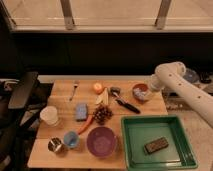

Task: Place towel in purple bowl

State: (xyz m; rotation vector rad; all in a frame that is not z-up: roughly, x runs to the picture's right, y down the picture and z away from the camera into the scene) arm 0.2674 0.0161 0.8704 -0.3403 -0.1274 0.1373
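The round purple bowl [101, 141] is seen upright just left of the green tray [181, 159], while a pale crumpled towel [138, 91] is seen in a brown bowl [142, 99] beyond the tray's far edge, the gripper [149, 89] being positioned against it.

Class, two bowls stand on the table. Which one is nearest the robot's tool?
The brown bowl, the one farther from the camera: the tool hangs close beside it. The purple bowl sits at the near edge, well away from the tool.

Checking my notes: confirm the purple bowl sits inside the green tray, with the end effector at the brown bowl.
Wrong: the camera view shows the purple bowl on the table, left of the green tray; the end effector is at the brown bowl.
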